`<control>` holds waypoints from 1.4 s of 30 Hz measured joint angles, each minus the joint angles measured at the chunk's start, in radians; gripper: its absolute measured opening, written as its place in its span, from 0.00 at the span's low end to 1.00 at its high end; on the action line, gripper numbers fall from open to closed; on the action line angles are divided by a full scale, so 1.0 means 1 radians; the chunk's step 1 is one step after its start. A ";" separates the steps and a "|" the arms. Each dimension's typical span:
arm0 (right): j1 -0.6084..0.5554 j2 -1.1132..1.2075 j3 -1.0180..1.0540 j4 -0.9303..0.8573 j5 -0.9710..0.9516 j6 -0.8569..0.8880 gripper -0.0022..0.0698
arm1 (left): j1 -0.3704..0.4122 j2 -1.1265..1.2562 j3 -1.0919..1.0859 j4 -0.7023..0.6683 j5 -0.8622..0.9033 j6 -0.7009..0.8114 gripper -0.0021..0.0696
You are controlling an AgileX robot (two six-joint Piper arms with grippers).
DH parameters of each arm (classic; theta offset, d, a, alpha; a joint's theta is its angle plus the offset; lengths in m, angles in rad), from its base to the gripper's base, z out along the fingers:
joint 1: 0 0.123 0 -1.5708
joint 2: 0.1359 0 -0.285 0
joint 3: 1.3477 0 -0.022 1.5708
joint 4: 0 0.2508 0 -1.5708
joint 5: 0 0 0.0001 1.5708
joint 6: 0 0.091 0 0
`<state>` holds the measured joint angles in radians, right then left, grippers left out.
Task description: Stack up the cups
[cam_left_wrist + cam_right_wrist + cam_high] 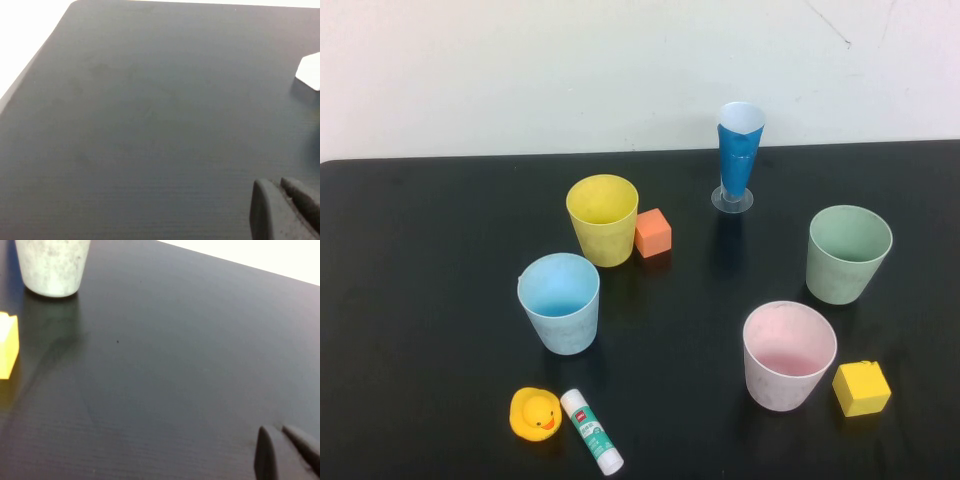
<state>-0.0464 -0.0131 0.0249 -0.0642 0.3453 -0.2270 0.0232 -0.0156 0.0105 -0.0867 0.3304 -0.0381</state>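
All four cups stand upright and apart on the tabletop point(420, 250), yellow cup point(603, 219) and blue cup point(559, 302) nearer the left claw point(285, 210), green cup point(847, 253) and pink cup point(788, 355) nearer the right claw point(285, 452), both claws pinched together.

Four cups point(603, 218), two cubes point(653, 232), one duck point(535, 413).

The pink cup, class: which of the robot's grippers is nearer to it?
Right, most likely. The right gripper hovers over bare table with the green cup and yellow block in its camera's view. The left gripper sees mostly bare table.
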 joint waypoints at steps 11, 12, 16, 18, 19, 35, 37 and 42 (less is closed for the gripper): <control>0.000 0.000 0.004 0.000 -0.100 0.000 0.03 | 0.000 0.000 0.010 0.000 -0.205 0.000 0.03; 0.000 0.000 0.004 0.000 -0.143 0.000 0.03 | 0.000 0.000 0.010 0.000 -0.273 0.000 0.03; 0.000 0.000 0.004 -0.024 -0.337 -0.015 0.03 | 0.000 0.000 0.010 0.004 -0.517 0.019 0.03; 0.000 0.000 0.004 -0.042 -0.442 -0.019 0.03 | 0.000 0.000 0.010 0.006 -0.642 0.026 0.03; 0.000 0.000 0.004 -0.044 -0.482 -0.019 0.03 | 0.000 0.000 0.010 0.006 -0.698 0.026 0.03; 0.000 0.000 -0.181 0.113 -0.355 -0.061 0.03 | 0.000 0.014 -0.170 0.008 -0.433 -0.082 0.03; 0.000 0.018 -0.262 0.109 -0.210 -0.076 0.03 | 0.000 0.047 -0.241 0.012 -0.341 -0.076 0.03; 0.000 0.166 -0.425 0.096 0.101 -0.127 0.03 | 0.000 0.213 -0.400 0.019 -0.146 -0.041 0.03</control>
<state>-0.0464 0.1529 -0.4004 0.0319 0.4460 -0.3539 0.0232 0.1975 -0.3893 -0.0677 0.1842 -0.0790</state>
